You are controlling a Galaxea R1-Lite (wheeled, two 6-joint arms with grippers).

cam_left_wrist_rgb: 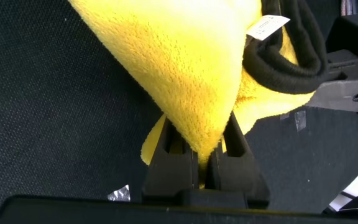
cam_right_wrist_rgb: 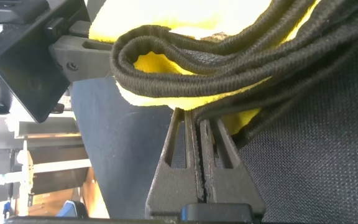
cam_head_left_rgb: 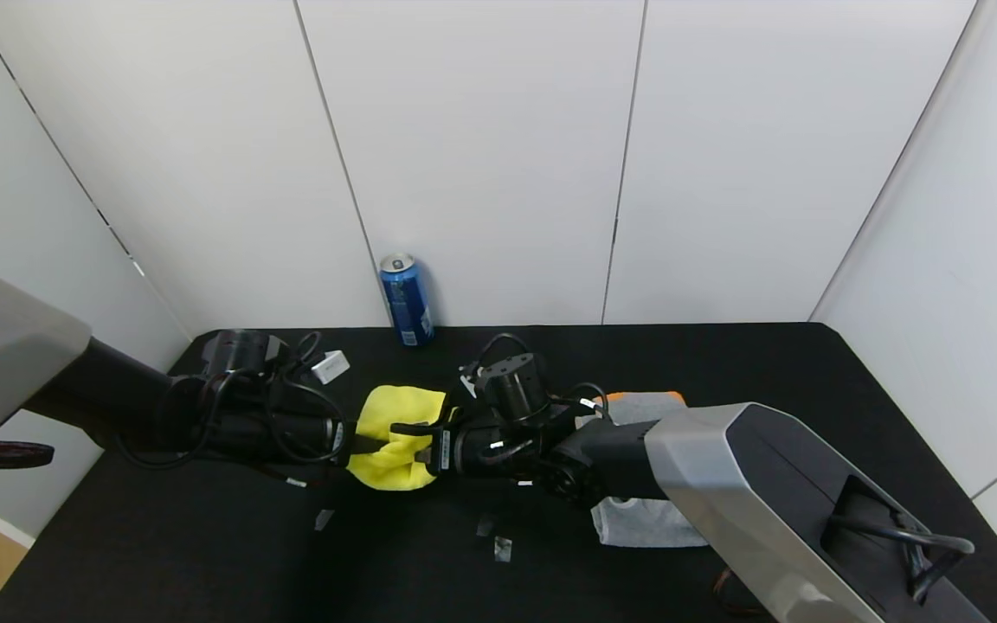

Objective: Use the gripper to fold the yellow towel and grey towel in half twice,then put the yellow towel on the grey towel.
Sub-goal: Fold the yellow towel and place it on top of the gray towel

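The yellow towel [cam_head_left_rgb: 395, 433] is bunched up between my two grippers near the middle of the black table. My left gripper [cam_head_left_rgb: 358, 443] is shut on its left side; in the left wrist view the yellow cloth [cam_left_wrist_rgb: 185, 68] is pinched between the black fingers [cam_left_wrist_rgb: 166, 155]. My right gripper [cam_head_left_rgb: 429, 446] is shut on its right side; in the right wrist view the fingers [cam_right_wrist_rgb: 182, 155] clamp the towel's black trim [cam_right_wrist_rgb: 216, 68]. The grey towel [cam_head_left_rgb: 646, 519] lies flat under my right arm, its orange-marked end [cam_head_left_rgb: 637, 398] at the far side.
A blue can [cam_head_left_rgb: 406, 299] stands at the back wall. A small white piece is attached to the left arm. Bits of tape [cam_head_left_rgb: 498, 545] lie on the black table [cam_head_left_rgb: 204, 554] near the front.
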